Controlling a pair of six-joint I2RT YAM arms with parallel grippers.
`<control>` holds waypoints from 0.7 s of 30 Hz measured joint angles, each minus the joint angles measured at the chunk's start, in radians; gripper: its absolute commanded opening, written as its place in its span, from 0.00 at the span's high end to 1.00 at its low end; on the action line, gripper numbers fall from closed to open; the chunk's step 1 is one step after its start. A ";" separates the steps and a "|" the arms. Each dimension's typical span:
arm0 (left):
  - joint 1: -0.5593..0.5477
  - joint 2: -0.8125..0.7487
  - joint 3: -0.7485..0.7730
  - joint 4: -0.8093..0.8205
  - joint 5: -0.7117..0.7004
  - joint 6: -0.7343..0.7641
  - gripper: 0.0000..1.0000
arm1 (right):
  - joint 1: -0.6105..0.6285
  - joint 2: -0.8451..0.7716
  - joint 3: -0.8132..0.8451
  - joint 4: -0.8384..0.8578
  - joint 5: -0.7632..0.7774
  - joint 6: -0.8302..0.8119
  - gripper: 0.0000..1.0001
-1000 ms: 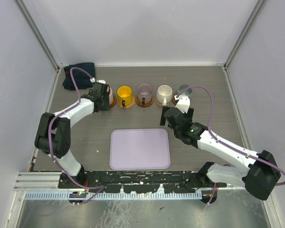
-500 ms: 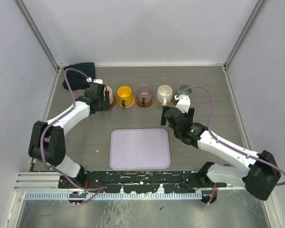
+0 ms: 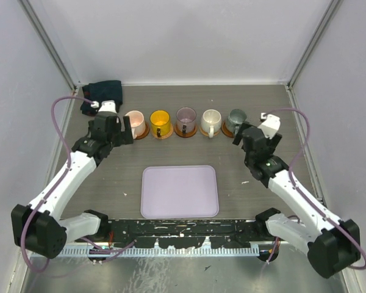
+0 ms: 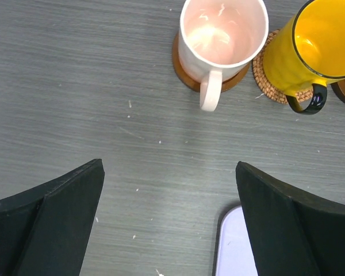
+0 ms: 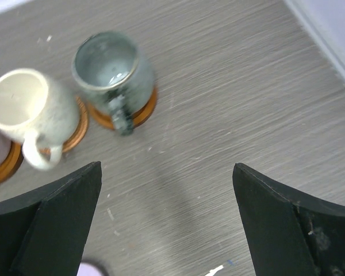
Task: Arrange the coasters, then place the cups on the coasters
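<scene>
Cups (image 3: 185,118): five in a row beyond the tray (image 3: 180,190), each seated on a coaster (image 4: 181,72). Left gripper (image 4: 168,172): fingers (image 4: 57,224) wide apart, empty, off the tray's far-left corner, near the pink cup (image 4: 221,34). Right gripper (image 5: 167,169): fingers (image 5: 52,218) wide apart, empty, off the far-right corner, near the grey-green cup (image 5: 112,66). Hazard: clipping a tray-facing handle (image 4: 210,95) during any sideways sweep, dragging a cup off its coaster or tipping it. Retract toward the tray before swinging. Avoid closing fingers beside the row.
</scene>
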State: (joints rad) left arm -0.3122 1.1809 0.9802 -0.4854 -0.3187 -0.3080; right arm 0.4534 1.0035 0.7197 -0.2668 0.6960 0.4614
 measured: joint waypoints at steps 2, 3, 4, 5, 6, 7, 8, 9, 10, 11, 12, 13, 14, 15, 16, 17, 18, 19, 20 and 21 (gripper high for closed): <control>0.000 -0.037 -0.011 -0.023 -0.010 -0.010 0.02 | -0.058 -0.060 -0.029 0.014 -0.002 0.001 0.00; 0.000 -0.051 -0.014 -0.035 -0.012 -0.016 0.02 | -0.085 -0.095 -0.046 0.018 -0.002 0.003 0.00; 0.000 -0.064 -0.016 -0.051 -0.016 -0.022 0.02 | -0.111 -0.131 -0.061 0.021 -0.002 0.005 0.00; 0.000 -0.075 -0.018 -0.064 -0.018 -0.027 0.02 | -0.132 -0.165 -0.074 0.023 0.000 0.008 0.00; 0.000 -0.086 -0.018 -0.084 -0.019 -0.040 0.02 | -0.152 -0.203 -0.087 0.026 0.003 0.010 0.00; 0.000 -0.095 -0.018 -0.103 -0.019 -0.047 0.02 | -0.163 -0.232 -0.096 0.028 0.007 0.012 0.00; 0.000 -0.100 -0.018 -0.119 -0.019 -0.053 0.02 | -0.171 -0.264 -0.105 0.028 0.013 0.014 0.00; 0.000 -0.107 -0.018 -0.140 -0.019 -0.060 0.02 | -0.173 -0.294 -0.112 0.029 0.018 0.016 0.00; 0.000 -0.113 -0.018 -0.156 -0.019 -0.067 0.02 | -0.173 -0.316 -0.116 0.029 0.021 0.018 0.00; 0.000 -0.119 -0.018 -0.172 -0.019 -0.070 0.02 | -0.173 -0.333 -0.119 0.031 0.022 0.019 0.00; 0.000 -0.129 -0.018 -0.190 -0.019 -0.075 0.02 | -0.173 -0.351 -0.122 0.033 0.025 0.019 0.00; 0.000 -0.142 -0.019 -0.203 -0.021 -0.080 0.02 | -0.173 -0.368 -0.126 0.034 0.026 0.019 0.00; 0.000 -0.159 -0.021 -0.217 -0.026 -0.089 0.02 | -0.173 -0.376 -0.127 0.034 0.027 0.019 0.00; 0.000 -0.176 -0.022 -0.232 -0.033 -0.097 0.02 | -0.173 -0.383 -0.128 0.034 0.028 0.019 0.00; 0.000 -0.200 -0.025 -0.244 -0.045 -0.103 0.02 | -0.173 -0.390 -0.128 0.034 0.028 0.019 0.00; 0.000 -0.222 -0.028 -0.254 -0.056 -0.109 0.02 | -0.173 -0.394 -0.128 0.034 0.028 0.019 0.00; 0.000 -0.246 -0.031 -0.264 -0.068 -0.119 0.02 | -0.173 -0.397 -0.128 0.034 0.029 0.019 0.00; 0.000 -0.267 -0.036 -0.273 -0.080 -0.125 0.02 | -0.173 -0.398 -0.128 0.034 0.029 0.019 0.00; 0.000 -0.294 -0.043 -0.282 -0.095 -0.132 0.02 | -0.173 -0.399 -0.128 0.034 0.029 0.019 0.00; 0.000 -0.317 -0.050 -0.292 -0.108 -0.140 0.02 | -0.173 -0.399 -0.128 0.034 0.029 0.019 0.00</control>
State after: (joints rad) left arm -0.3119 0.8635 0.9302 -0.7773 -0.4271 -0.4477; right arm 0.2802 0.6041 0.5919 -0.2329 0.7254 0.4808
